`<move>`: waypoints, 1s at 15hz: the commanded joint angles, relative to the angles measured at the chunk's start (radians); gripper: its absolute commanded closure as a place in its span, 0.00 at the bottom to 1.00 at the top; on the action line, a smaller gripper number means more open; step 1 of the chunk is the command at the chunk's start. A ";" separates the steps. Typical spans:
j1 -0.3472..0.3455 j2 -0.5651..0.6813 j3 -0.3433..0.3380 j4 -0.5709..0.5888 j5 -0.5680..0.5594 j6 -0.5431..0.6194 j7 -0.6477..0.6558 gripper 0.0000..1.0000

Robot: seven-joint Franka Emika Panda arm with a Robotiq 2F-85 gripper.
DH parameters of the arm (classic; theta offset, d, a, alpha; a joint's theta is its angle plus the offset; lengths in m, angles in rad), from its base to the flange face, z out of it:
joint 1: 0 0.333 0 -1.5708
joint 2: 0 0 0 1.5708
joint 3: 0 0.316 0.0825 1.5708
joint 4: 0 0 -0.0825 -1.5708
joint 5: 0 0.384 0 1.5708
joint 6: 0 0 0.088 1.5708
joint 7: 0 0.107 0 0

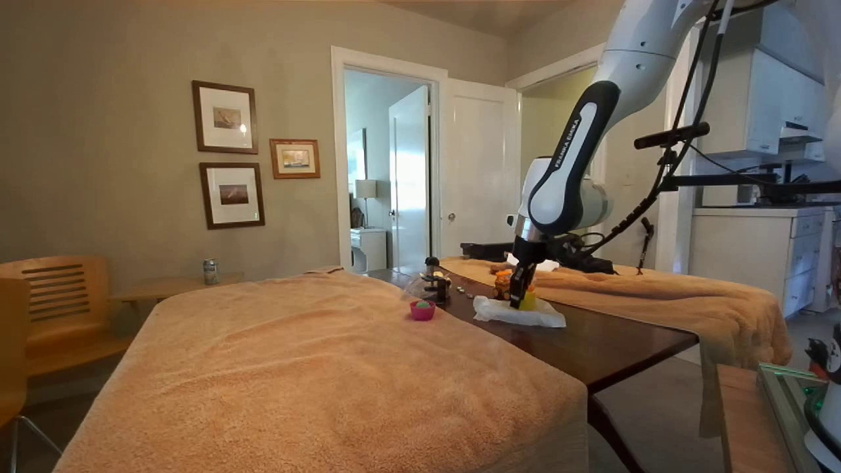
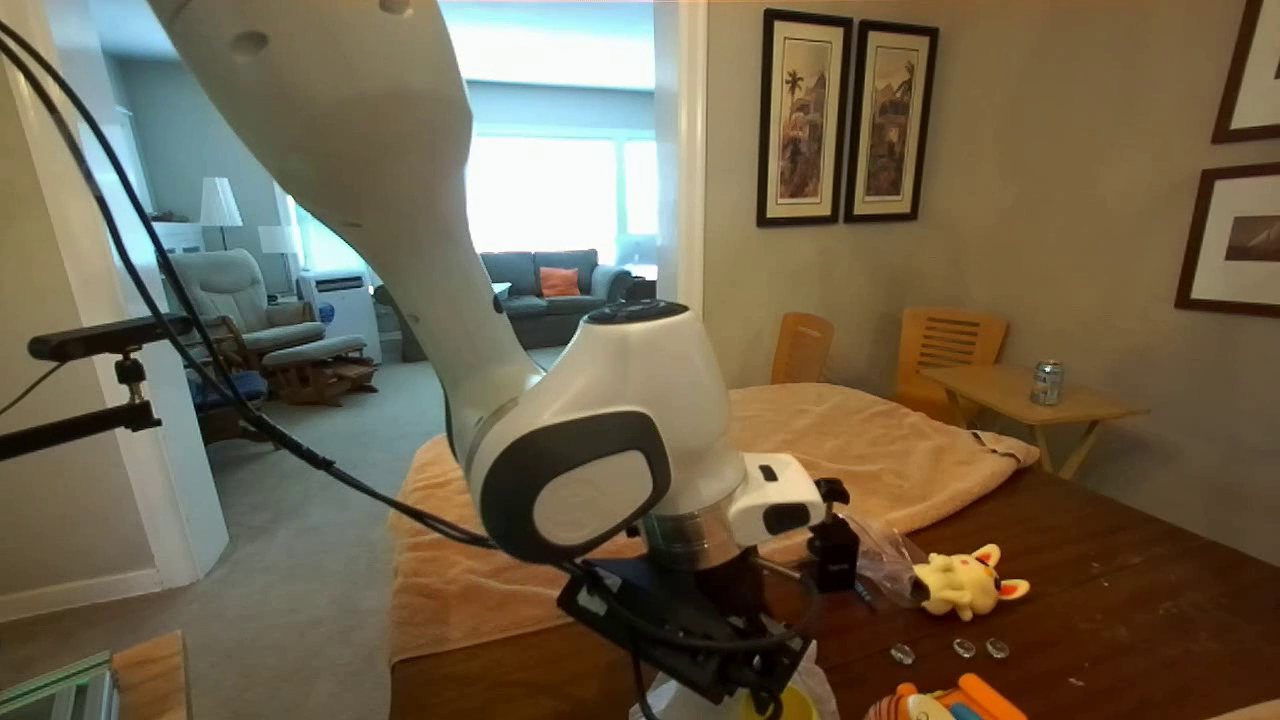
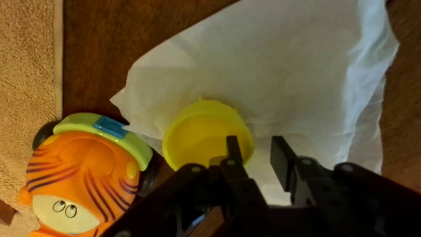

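Hand (image 3: 254,142) low over dark wooden counter (image 1: 631,338), fingers apart with visible gap. Yellow cup (image 3: 197,135) on crumpled white sheet (image 3: 263,82) atop counter. In wrist view, cup's rim shows between fingers: one finger overlaps cup's mouth, other lies over sheet; cannot tell whether either touches cup. Orange striped toy (image 3: 88,164) just beside sheet. Pale yellow plush (image 2: 960,583) near clear pebbles (image 2: 964,648) on counter. Pink bowl (image 1: 422,311) at edge of tan blanket (image 1: 341,368).
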State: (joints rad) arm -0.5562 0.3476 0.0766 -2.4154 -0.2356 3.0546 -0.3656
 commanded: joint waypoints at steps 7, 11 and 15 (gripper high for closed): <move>0.140 -0.031 -0.113 -0.001 0.017 -0.024 -0.020 1.00; 0.158 -0.050 -0.126 -0.024 0.014 -0.020 -0.026 0.99; 0.216 -0.105 -0.155 -0.105 -0.039 0.033 -0.044 0.99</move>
State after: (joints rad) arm -0.3905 0.3182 -0.0498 -2.4374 -0.2425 3.0590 -0.3725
